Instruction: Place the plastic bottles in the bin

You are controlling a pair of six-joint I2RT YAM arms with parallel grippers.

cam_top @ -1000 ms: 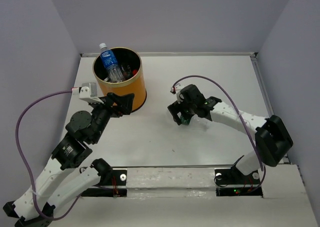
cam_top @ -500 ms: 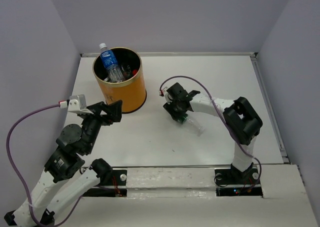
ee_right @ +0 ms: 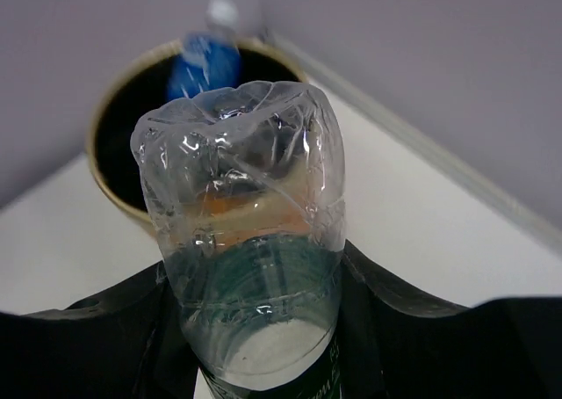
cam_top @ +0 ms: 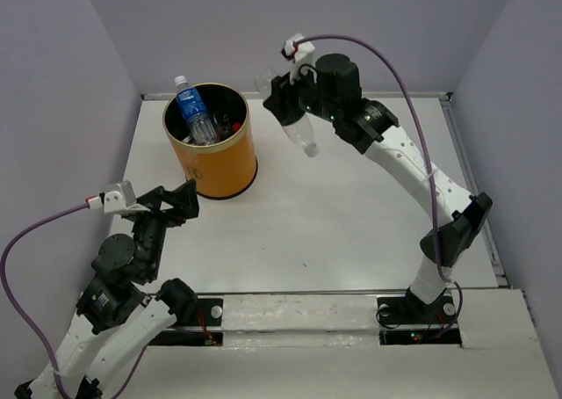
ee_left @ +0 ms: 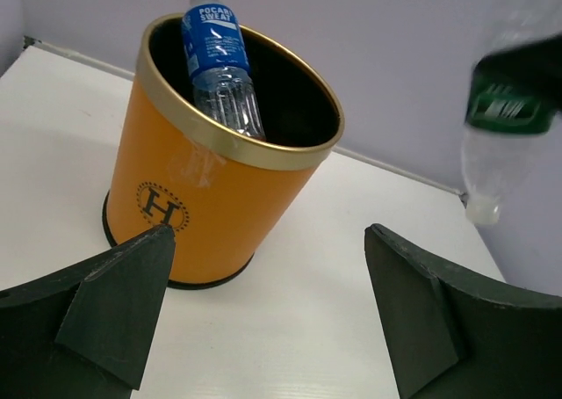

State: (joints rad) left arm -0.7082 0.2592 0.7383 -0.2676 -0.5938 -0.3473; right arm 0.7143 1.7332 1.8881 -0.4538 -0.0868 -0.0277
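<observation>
The orange-yellow bin point(cam_top: 216, 160) stands at the back left of the table. A blue-labelled plastic bottle point(cam_top: 192, 109) leans upright inside it, white cap above the rim. My right gripper point(cam_top: 288, 107) is raised in the air just right of the bin, shut on a clear plastic bottle with a green label point(cam_top: 304, 137), whose white cap points down. In the right wrist view that bottle point(ee_right: 246, 214) fills the middle, with the bin point(ee_right: 112, 126) behind it. My left gripper point(cam_top: 178, 202) hovers open and holds nothing, near the bin's base point(ee_left: 189, 232).
White table with grey walls close on three sides; a raised rail point(cam_top: 461, 153) runs along the near edge. The right arm's purple cable point(cam_top: 386, 65) arcs over the back. The left arm's cable point(cam_top: 35, 232) loops out at the near left.
The right arm has lifted the green-labelled bottle off the table and carried it up and back, beside the bin. The left arm has drawn back toward the near left, still open.
</observation>
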